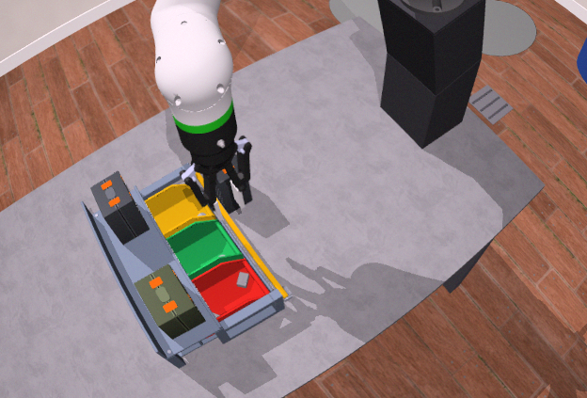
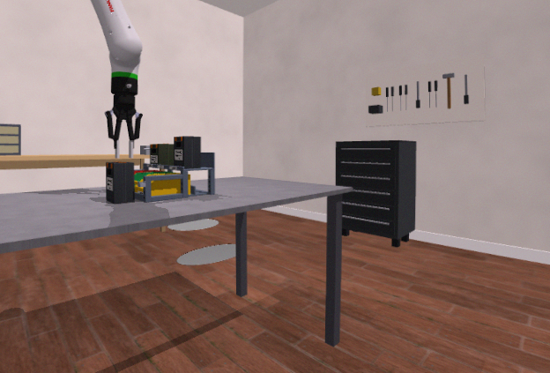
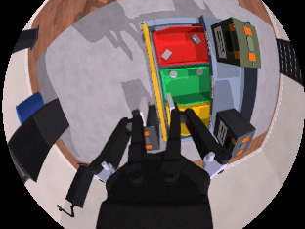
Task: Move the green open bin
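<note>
The green bin sits on the grey-blue shelf, between the yellow bin and the red bin. Two small round grey parts lie in the green bin in the wrist view. The red bin holds small grey blocks. My gripper is open with its fingers fairly narrow and nothing between them. It points down above the shelf's front edge, near the yellow bin's end. The exterior view hides most of the green bin.
A yellow bar runs along the shelf front. A black box stands on the table at the yellow bin's front, close under the fingers. Another black box and an olive box stand on the upper deck.
</note>
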You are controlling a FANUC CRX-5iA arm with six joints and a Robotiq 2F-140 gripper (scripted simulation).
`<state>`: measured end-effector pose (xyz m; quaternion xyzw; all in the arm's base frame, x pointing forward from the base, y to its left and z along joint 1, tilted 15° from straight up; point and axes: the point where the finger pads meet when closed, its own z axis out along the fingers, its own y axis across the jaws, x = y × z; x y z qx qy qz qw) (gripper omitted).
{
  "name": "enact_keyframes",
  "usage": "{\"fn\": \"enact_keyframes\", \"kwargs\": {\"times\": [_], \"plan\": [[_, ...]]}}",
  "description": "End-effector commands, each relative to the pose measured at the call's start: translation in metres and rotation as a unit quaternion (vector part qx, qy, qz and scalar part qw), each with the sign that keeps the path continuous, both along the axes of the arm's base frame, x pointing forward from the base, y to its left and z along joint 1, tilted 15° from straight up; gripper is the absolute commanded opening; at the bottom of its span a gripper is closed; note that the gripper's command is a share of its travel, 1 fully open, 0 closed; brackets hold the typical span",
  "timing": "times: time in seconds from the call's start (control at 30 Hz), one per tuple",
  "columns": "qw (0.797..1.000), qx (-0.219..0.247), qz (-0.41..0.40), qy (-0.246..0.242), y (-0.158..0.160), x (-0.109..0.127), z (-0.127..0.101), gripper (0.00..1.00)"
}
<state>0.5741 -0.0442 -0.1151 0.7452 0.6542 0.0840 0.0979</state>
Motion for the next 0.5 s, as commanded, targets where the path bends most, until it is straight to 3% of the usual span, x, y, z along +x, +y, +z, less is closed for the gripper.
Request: {"fn": "enact_keyframes", "kwargs": {"times": [0.0, 0.1, 0.47], "plan": [[1.000, 0.000, 0.000, 0.000, 0.000, 0.003, -0.011, 0.28], [1.000, 0.000, 0.000, 0.000, -0.001, 0.008, -0.028, 0.28], [1.000, 0.000, 0.000, 0.000, -0.001, 0.008, -0.028, 0.28]]}}
